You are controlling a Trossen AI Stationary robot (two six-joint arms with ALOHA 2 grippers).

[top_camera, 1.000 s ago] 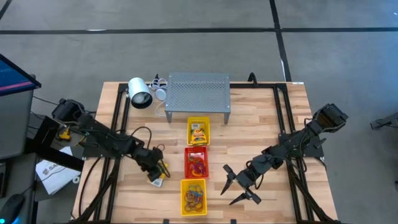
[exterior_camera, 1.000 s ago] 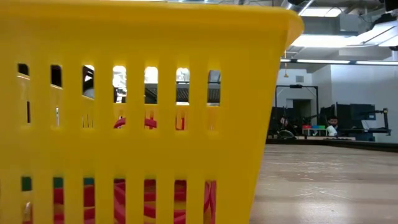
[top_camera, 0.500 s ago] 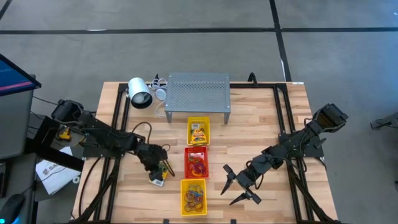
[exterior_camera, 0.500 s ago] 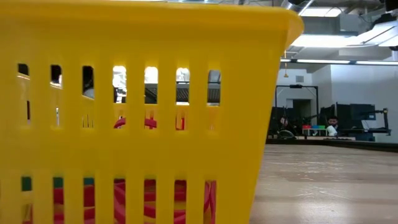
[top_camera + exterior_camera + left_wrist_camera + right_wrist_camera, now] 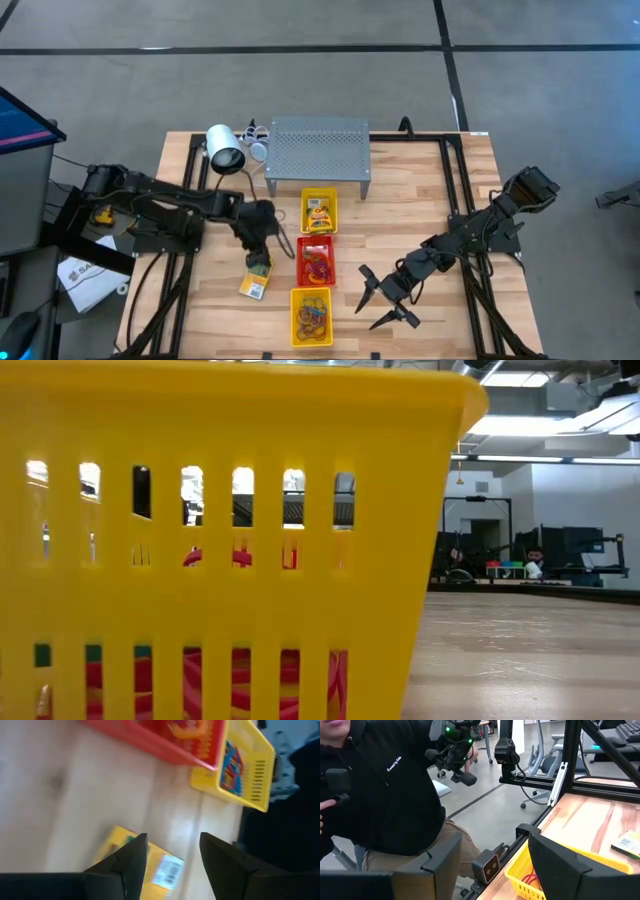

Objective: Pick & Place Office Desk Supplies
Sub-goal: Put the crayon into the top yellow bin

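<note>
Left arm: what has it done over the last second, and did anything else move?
The left gripper has left the yellow card packet lying on the table and drawn back toward the red tray, jaws open and empty. The right gripper and all three trays stayed put.

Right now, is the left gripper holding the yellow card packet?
No. The left gripper has open, empty fingers, and the yellow card packet lies flat on the table beneath it.

A robotics lab or workshop: a wooden bench (image 5: 420,210) framed in black metal rails stands on a bare grey concrete floor (image 5: 300,70), with ceiling strip lights (image 5: 520,422), distant workstations (image 5: 560,555) and a rolling office chair (image 5: 540,767) behind.
</note>
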